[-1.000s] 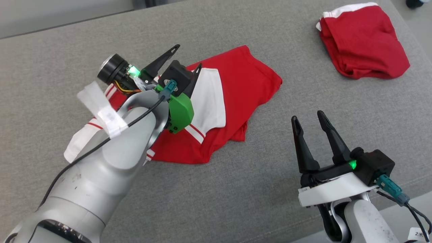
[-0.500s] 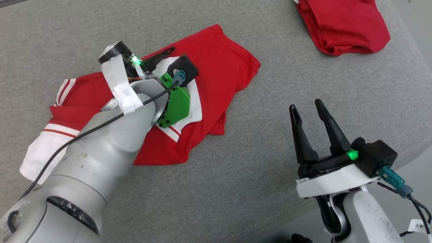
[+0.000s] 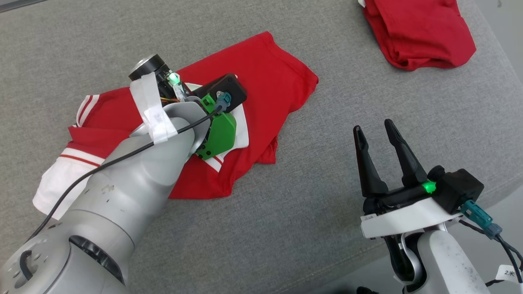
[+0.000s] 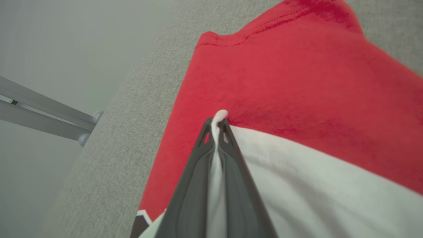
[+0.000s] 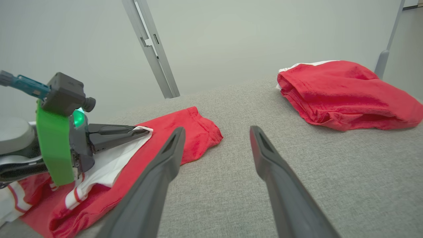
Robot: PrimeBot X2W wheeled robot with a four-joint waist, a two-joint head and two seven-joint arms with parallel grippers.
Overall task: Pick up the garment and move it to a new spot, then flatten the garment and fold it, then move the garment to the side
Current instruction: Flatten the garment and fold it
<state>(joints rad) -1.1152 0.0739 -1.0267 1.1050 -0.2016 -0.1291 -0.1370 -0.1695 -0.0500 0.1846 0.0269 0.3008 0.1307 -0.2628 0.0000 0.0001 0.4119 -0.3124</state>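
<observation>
At the left fingers: pinched together on a thin ridge of white cloth, right at the seam between the white panel and the red body of the garment. Spread crumpled across the middle of the grey fabric worktop, striped white sleeve out toward the left edge. At the right fingers: parted wide, near the worktop's front edge, well apart from the garment. At the far right corner: second red garment, bundled.
</observation>
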